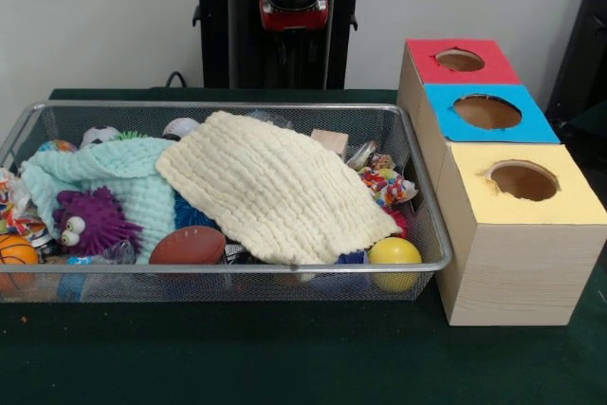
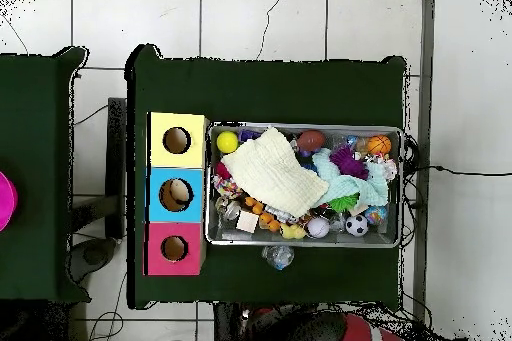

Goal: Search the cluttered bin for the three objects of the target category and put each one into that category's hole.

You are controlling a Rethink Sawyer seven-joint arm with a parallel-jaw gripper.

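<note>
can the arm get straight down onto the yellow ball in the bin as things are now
Probably yes. The yellow ball sits uncovered in a corner of the bin, beside the cream cloth, with nothing over it in the overhead view. The bin's rim and walls hug it closely, which could crowd the approach.

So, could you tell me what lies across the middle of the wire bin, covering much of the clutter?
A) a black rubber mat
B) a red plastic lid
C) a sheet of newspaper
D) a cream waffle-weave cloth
D: a cream waffle-weave cloth is draped over the toys in the middle of the bin, partly overlapping a mint-green cloth to its left in the front view.
</note>
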